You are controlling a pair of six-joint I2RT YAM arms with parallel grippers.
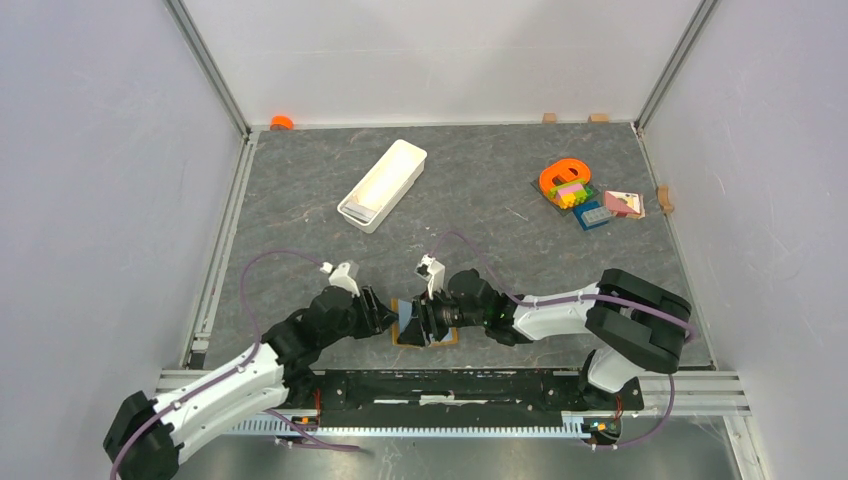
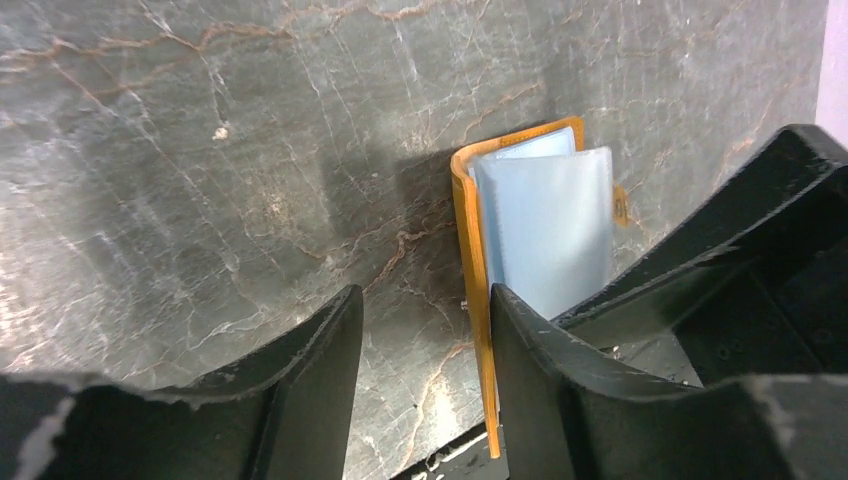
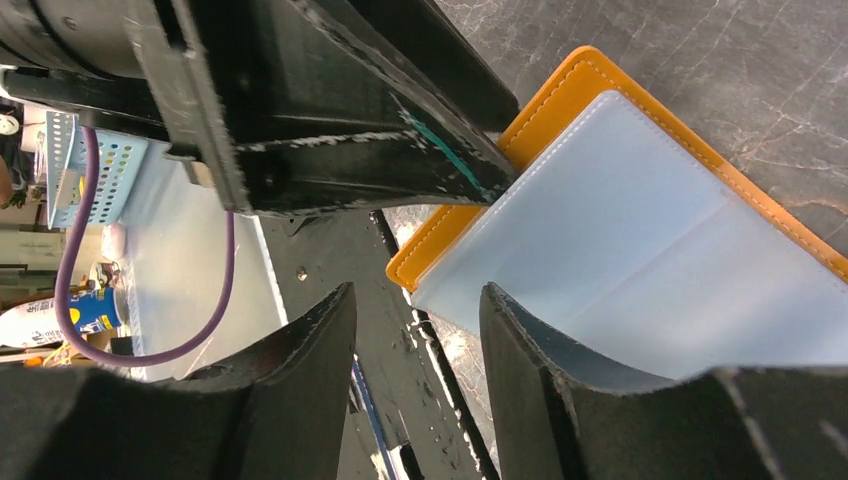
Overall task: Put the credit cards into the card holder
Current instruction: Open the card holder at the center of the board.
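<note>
Black fingers of the left gripper are standing partly apart with only bare table showing in the gap, so it is gripping nothing. Its right finger is sitting just beside the orange edge of the holder, which is lying open on the table with its pale blue-grey pockets facing up. The right gripper is likewise standing part open and holding nothing; one of its fingers is hanging over the edge of a pocket sheet, though whether it is touching the sheet cannot be told. In the right wrist view, a finger of the left gripper is lying across a corner of the holder. Seen from above, both grippers are meeting at the near middle of the table with the holder beneath them, close to the black rail at the near edge. A white tray is lying far and left of centre, well apart from the holder, and a cluster of coloured toys is lying at the far right
</note>
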